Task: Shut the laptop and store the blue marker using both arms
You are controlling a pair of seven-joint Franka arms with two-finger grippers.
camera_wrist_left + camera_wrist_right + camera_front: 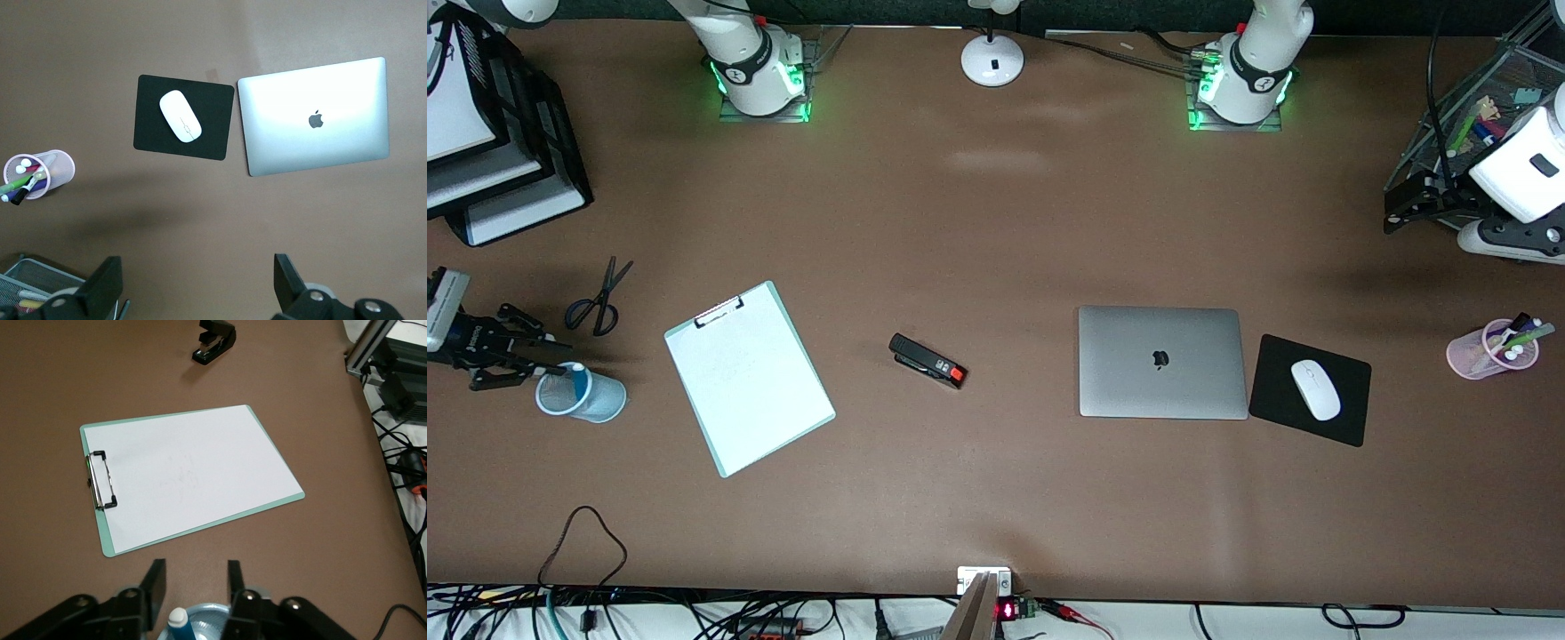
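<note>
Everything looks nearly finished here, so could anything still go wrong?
The right gripper hangs open right over the blue mesh cup, with the blue marker standing in it between the fingers. Pulling away crookedly might snag the marker or tip the cup. The scissors lie close by and could get nudged. The left gripper is open beside the wire tray and might clip it. The laptop is already shut.

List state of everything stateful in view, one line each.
laptop: lid shut, flat on the table.
blue marker: standing in the blue cup, white end up.
clipboard: clip down on its paper.
scissors: blades open.
left gripper: fingers open, empty, over bare table.
right gripper: fingers open, over the blue cup.
</note>
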